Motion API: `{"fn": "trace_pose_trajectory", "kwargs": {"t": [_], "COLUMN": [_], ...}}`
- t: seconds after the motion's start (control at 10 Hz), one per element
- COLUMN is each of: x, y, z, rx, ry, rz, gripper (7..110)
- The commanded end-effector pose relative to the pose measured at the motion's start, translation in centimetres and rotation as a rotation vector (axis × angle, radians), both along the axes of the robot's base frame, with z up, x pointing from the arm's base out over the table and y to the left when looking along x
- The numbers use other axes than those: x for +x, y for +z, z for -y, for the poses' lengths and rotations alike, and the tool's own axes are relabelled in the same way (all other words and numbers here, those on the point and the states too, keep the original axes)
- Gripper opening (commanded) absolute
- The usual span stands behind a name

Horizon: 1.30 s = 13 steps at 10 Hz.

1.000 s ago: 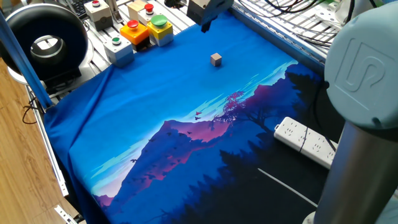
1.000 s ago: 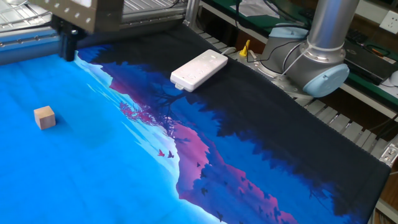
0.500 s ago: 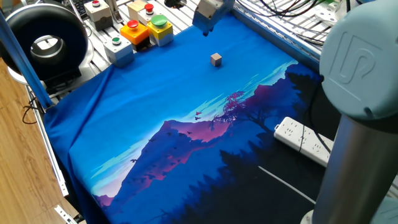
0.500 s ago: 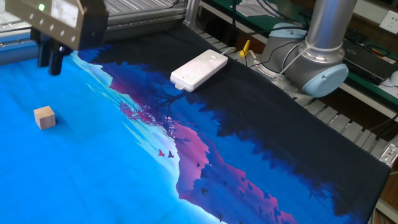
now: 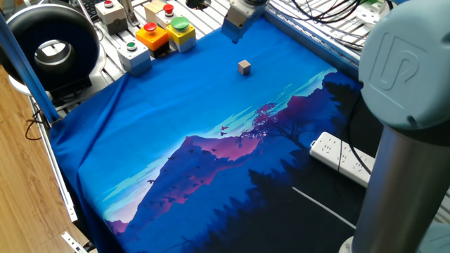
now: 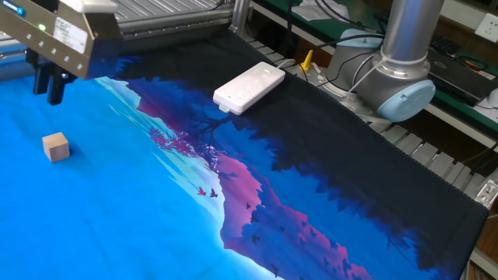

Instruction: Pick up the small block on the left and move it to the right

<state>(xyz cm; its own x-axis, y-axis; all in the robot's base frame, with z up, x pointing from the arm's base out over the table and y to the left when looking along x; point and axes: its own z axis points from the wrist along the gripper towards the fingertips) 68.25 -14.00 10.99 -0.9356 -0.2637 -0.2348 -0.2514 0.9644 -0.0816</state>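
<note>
The small block (image 5: 244, 67) is a tiny tan cube lying on the blue part of the printed cloth, alone and untouched. It also shows in the other fixed view (image 6: 55, 146) at the far left. My gripper (image 5: 233, 29) hangs above the cloth, behind the block and apart from it. In the other fixed view the gripper (image 6: 47, 87) is above and just behind the block, with two dark fingers (image 6: 56, 87) pointing down, a small gap between them, and nothing held.
A white power strip (image 5: 344, 158) lies on the dark part of the cloth (image 6: 249, 87). Orange (image 5: 152, 35), yellow (image 5: 181, 34) and grey (image 5: 135, 55) button boxes stand at the cloth's far edge. A black round device (image 5: 49, 49) is beside them. The arm's base (image 6: 397, 70) stands at the table's side.
The gripper has moved sideways over the blue cloth to a spot nearer above the block. The block has not moved.
</note>
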Motion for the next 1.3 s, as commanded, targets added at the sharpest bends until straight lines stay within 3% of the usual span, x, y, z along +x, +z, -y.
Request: {"fn": "trace_pose_trajectory", "kwargs": {"t": [0.0, 0.1, 0.2, 0.4, 0.6, 1.2], "x": [0.7, 1.2, 1.4, 1.1, 1.0, 2.2], "y": [0.0, 0.0, 0.0, -0.3, -1.1, -3.5], "z": [1.7, 1.6, 1.6, 0.8, -0.1, -0.4], "rx": [-0.05, -0.048, -0.04, 0.006, 0.046, 0.048], "ry": [-0.088, -0.118, -0.152, -0.228, -0.241, -0.187], "rz": [0.008, 0.02, 0.024, 0.0, -0.023, -0.015], "gripper": [22, 22, 44, 44, 44, 44]}}
